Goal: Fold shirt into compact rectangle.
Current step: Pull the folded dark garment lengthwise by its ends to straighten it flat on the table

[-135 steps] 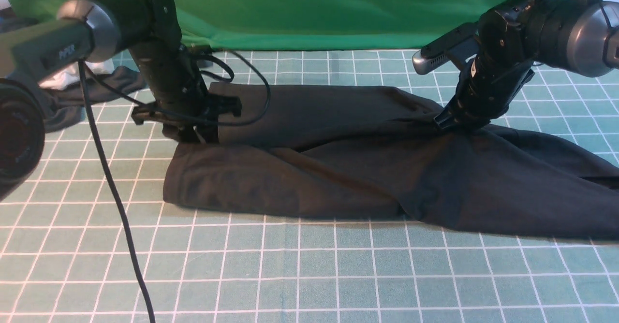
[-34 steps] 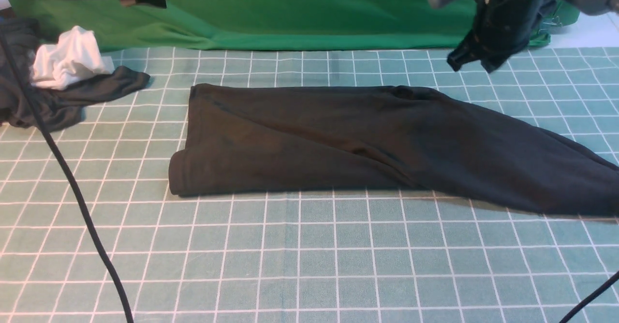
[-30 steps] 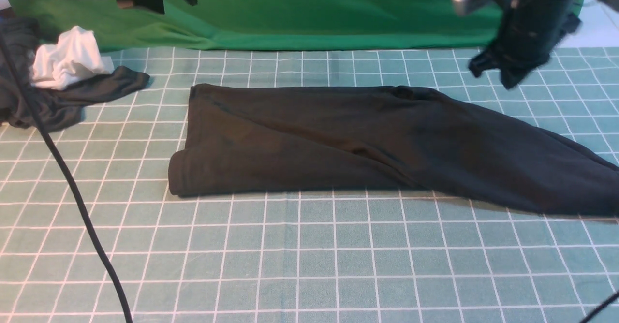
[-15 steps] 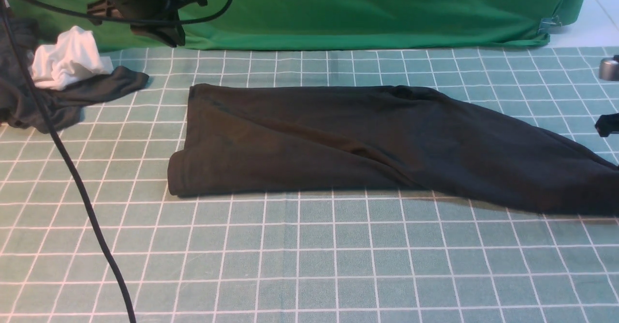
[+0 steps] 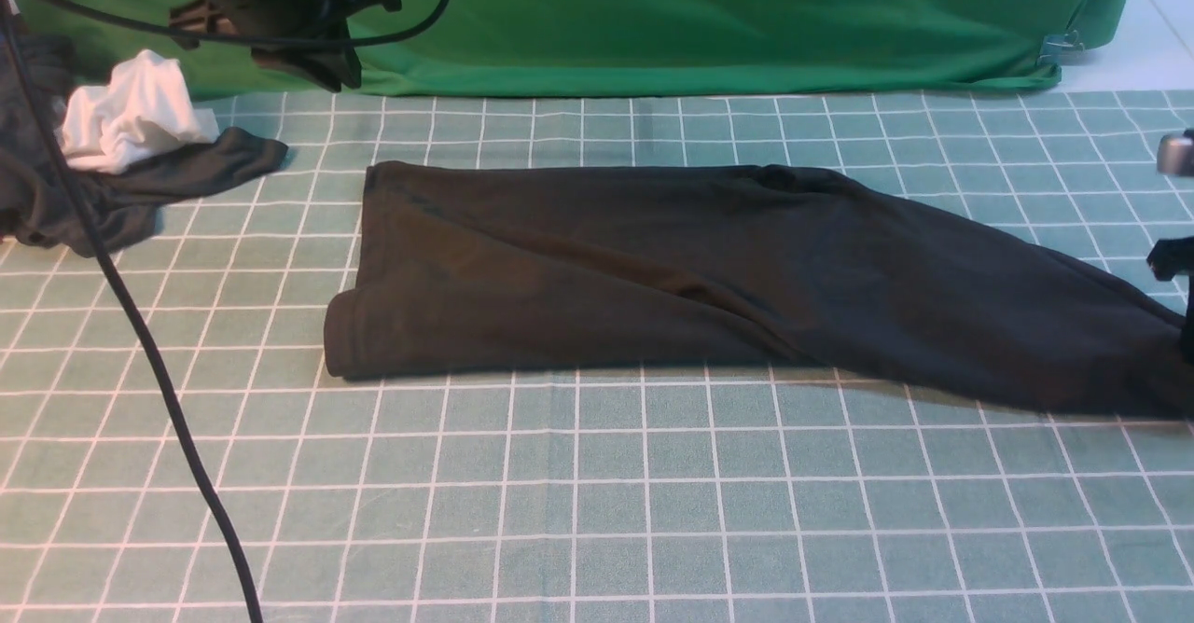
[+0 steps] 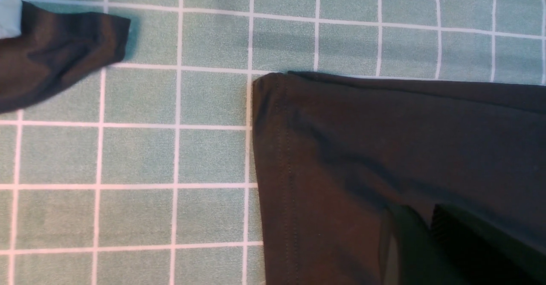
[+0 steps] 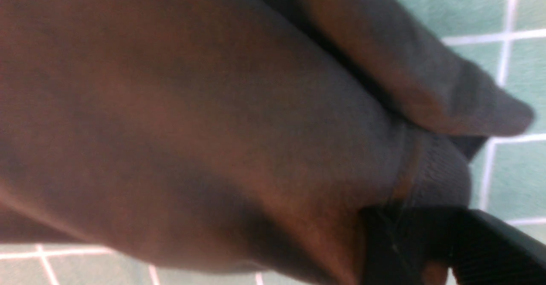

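The black shirt (image 5: pixel 709 269) lies flat on the green grid mat as a long folded band, its left end squared off and its right end running out at the frame's right edge. High above the back left of the mat hangs my left gripper (image 5: pixel 326 68), clear of the shirt. In the left wrist view its fingers (image 6: pixel 405 242) lie together with nothing held, above the shirt's corner (image 6: pixel 384 148). Only a sliver of my right gripper (image 5: pixel 1172 257) shows at the far right, by the shirt's end. In the right wrist view the gripper (image 7: pixel 439 238) is slightly open over the ribbed cuff (image 7: pixel 435 170).
A dark grey garment (image 5: pixel 140 189) bunched with a white cloth (image 5: pixel 131 119) sits at the back left; its tip (image 6: pixel 59 50) shows in the left wrist view. A black cable (image 5: pixel 140 343) crosses the left side. Green backdrop cloth (image 5: pixel 653 17) borders the mat's far edge.
My right arm swung from above the shirt's back right down to its far right end, and its jaws parted. My left gripper rose high at the back left and shut.
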